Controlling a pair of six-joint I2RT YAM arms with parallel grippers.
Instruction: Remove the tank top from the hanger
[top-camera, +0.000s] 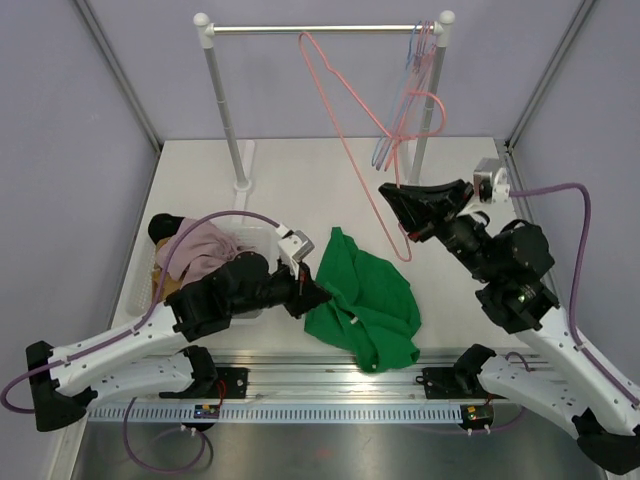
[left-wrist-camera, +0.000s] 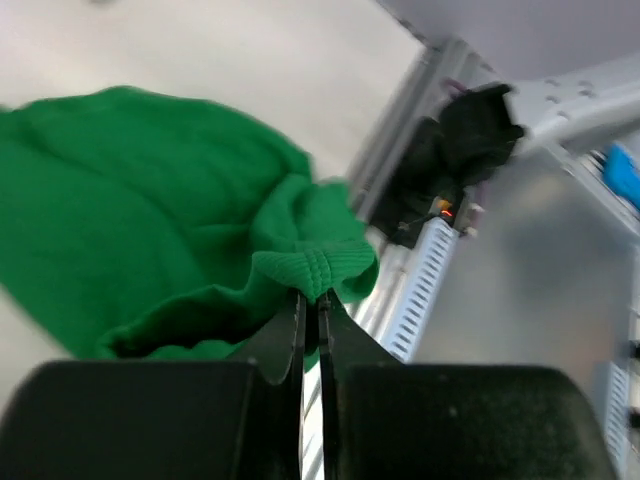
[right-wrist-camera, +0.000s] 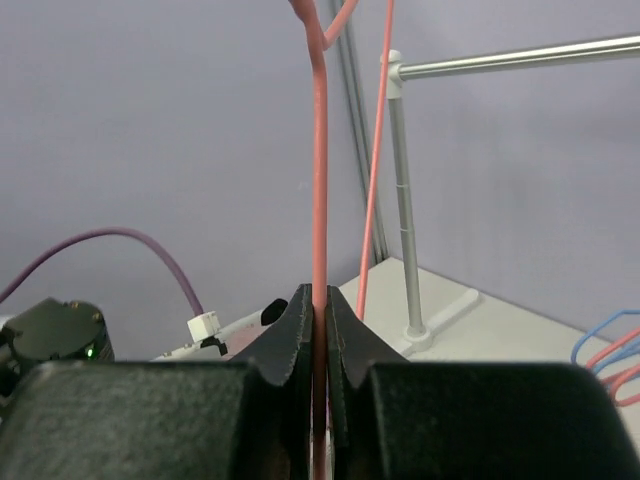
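Left hand (left-wrist-camera: 312, 300) pinched tight on a ribbed hem fold of the green tank top (left-wrist-camera: 150, 200). Right hand (right-wrist-camera: 315, 300) clamped on the wire of the pink hanger (right-wrist-camera: 320, 150).

Risk: the hanger's low corner hangs just beside the cloth, so a swing could snag it.

Risk: a left pull toward the frame bottom may drag cloth off the worktop (top-camera: 300, 170) edge.

Tank top lies crumpled at lower centre of the overhead frame, seemingly free of the hanger.
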